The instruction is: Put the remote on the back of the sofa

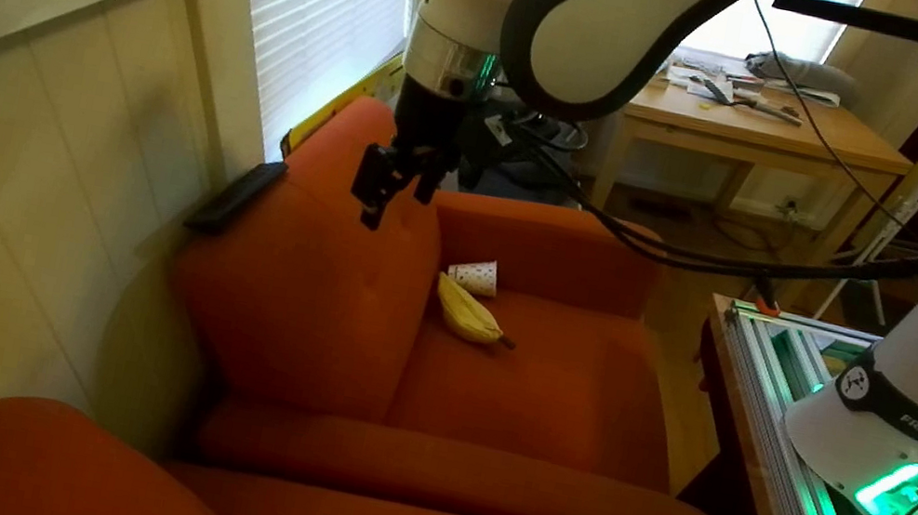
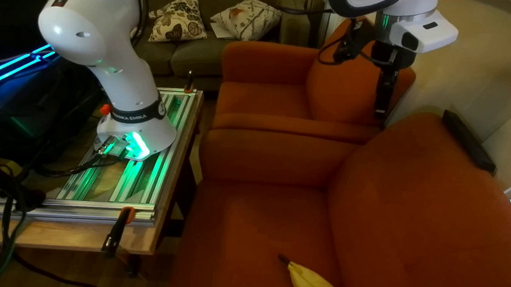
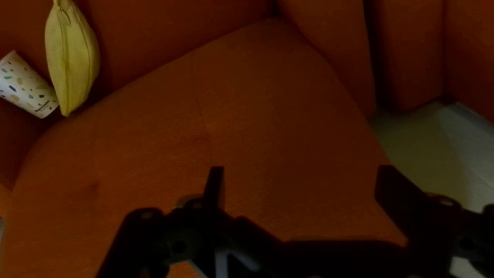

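The remote [image 1: 235, 196] is a dark flat bar lying on the top edge of the orange-red sofa back [image 1: 312, 288], close to the wall. It also lies there in an exterior view [image 2: 468, 139], on the sofa back [image 2: 429, 207]. It does not show in the wrist view. My gripper [image 1: 399, 202] is open and empty, pointing down above the sofa back and apart from the remote. In an exterior view the gripper [image 2: 380, 112] is seen edge-on. In the wrist view the open fingers [image 3: 301, 173] stand wide apart with the sofa back [image 3: 239, 127] below.
A yellow banana [image 1: 468, 311] and a spotted paper cup [image 1: 474, 276] lie on the seat cushion. A second orange-red sofa [image 2: 262, 99] stands alongside. The wall [image 1: 31, 220] and window blinds [image 1: 333, 9] run close behind the sofa back. Cables [image 1: 704, 261] hang from the arm.
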`<state>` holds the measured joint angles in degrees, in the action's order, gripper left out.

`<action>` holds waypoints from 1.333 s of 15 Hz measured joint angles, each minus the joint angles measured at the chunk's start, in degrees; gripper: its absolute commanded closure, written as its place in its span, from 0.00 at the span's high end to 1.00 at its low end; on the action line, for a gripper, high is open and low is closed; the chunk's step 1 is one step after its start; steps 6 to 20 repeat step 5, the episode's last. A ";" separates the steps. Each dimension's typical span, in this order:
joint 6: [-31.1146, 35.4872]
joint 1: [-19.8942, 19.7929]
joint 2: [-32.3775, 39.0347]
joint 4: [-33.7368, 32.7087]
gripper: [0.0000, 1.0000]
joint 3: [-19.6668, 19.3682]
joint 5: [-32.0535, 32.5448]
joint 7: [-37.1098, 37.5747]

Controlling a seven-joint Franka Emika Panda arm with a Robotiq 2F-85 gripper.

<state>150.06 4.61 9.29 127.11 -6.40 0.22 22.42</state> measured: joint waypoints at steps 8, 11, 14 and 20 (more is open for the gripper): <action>0.00 -0.06 -0.70 0.86 1.00 0.96 -0.01 -3.29; 0.00 -0.06 -0.70 0.86 1.00 0.96 -0.01 -3.29; 0.00 -0.06 -0.70 0.86 1.00 0.96 -0.01 -3.29; 0.00 -0.06 -0.70 0.86 1.00 0.96 -0.01 -3.29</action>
